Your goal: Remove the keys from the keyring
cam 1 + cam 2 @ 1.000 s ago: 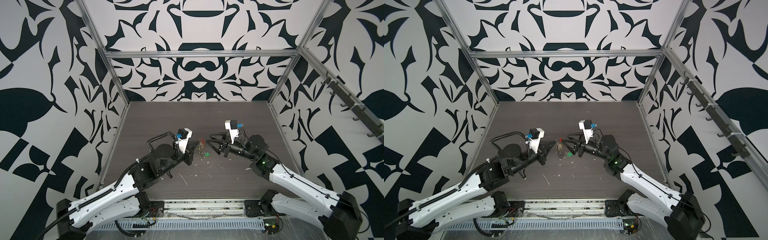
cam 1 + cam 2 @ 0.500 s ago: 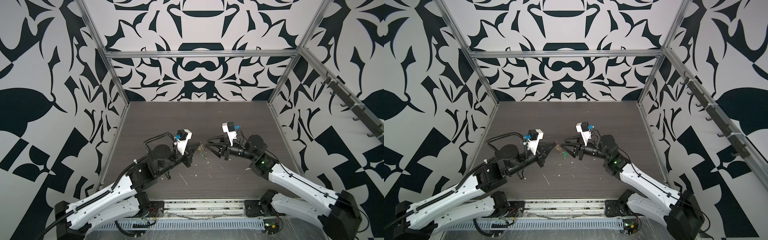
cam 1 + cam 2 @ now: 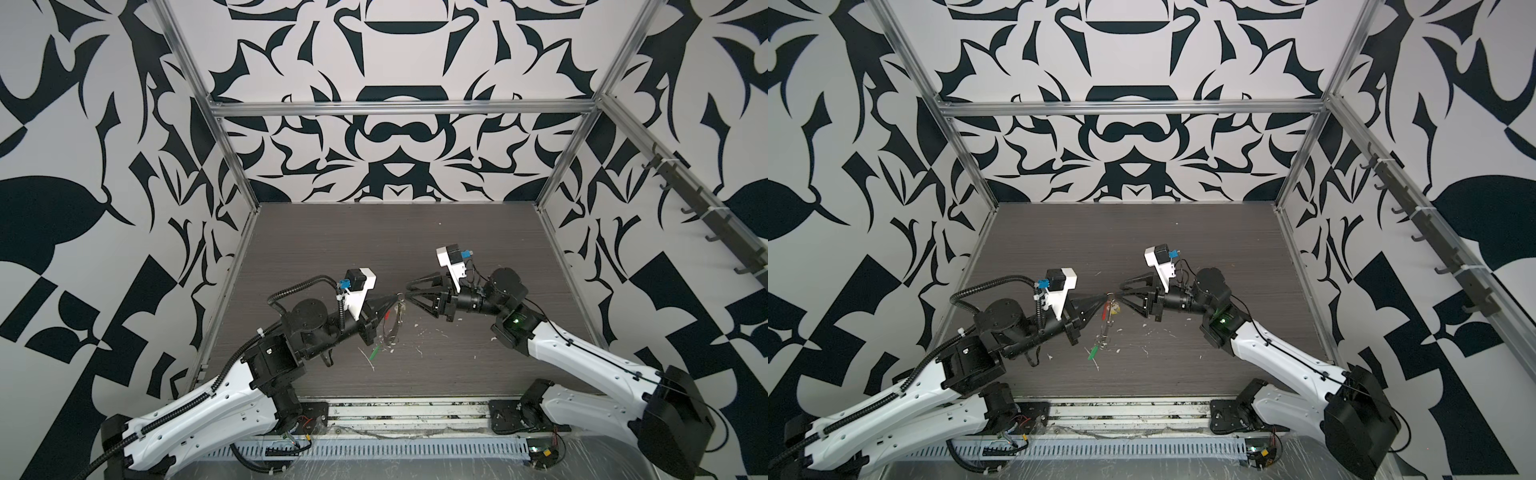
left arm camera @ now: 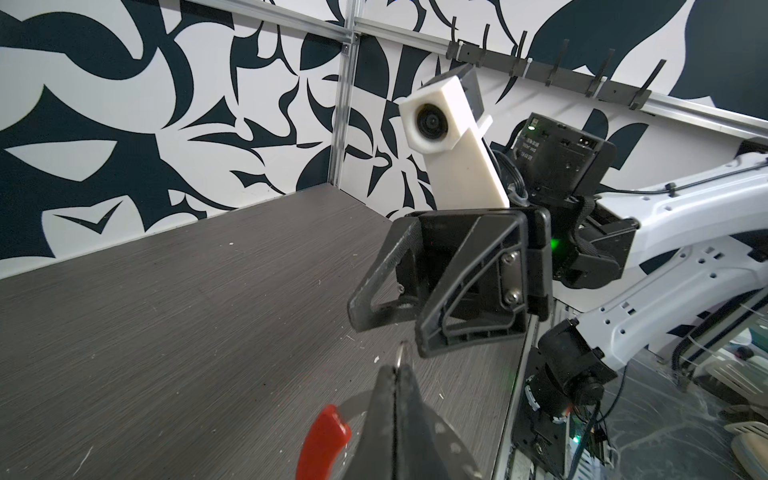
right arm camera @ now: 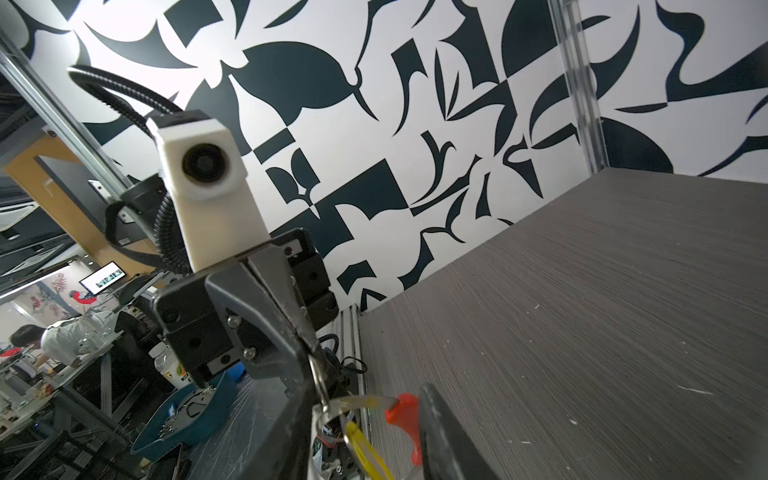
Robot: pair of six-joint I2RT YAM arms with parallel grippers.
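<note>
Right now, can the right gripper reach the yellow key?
Probably yes: the right gripper is open, and its wrist view shows the yellow key hanging between its fingers, on the keyring the left gripper holds.

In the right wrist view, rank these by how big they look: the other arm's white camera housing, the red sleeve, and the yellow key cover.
1. white camera housing: clearly the largest.
2-3. red sleeve and yellow key cover: they look about alike, and both are partly hidden or cropped, so I leave them unranked.
</note>
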